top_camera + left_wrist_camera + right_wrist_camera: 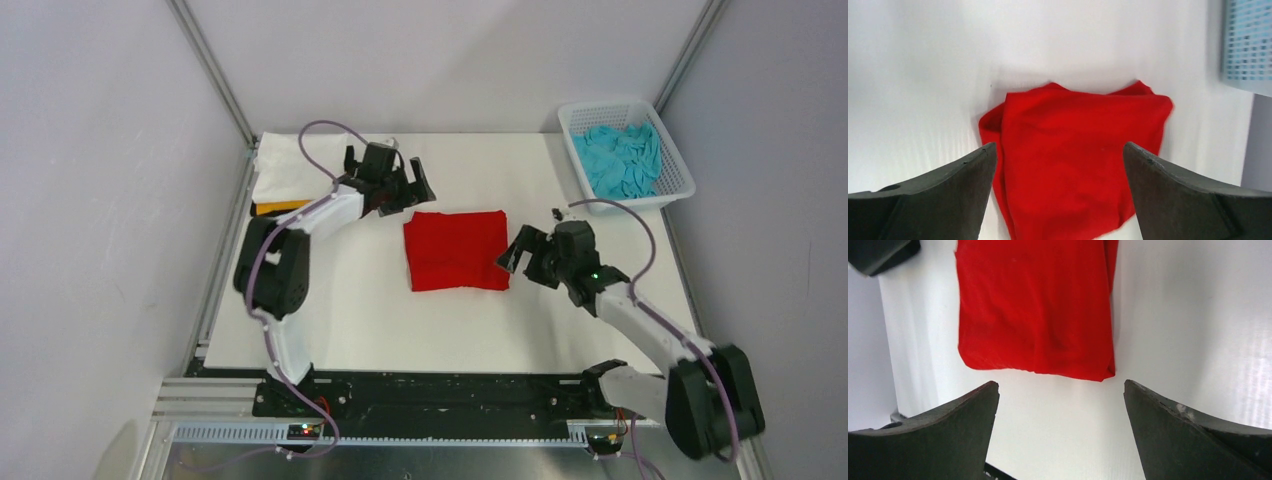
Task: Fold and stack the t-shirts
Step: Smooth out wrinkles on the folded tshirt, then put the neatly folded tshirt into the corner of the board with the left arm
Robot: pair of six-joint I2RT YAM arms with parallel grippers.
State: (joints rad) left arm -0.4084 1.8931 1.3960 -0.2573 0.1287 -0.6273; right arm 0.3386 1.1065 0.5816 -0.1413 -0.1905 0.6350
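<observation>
While jaws gape empty, red t-shirt [457, 250] folded

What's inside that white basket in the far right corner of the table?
The white mesh basket holds crumpled turquoise cloth, heaped loosely. Anything beneath that heap, and the basket's floor, is covered from view.

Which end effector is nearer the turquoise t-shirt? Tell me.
Right. The right end effector is by the right edge of the red t-shirt, toward the turquoise t-shirt; the left end effector is at the red one's far left corner.
</observation>
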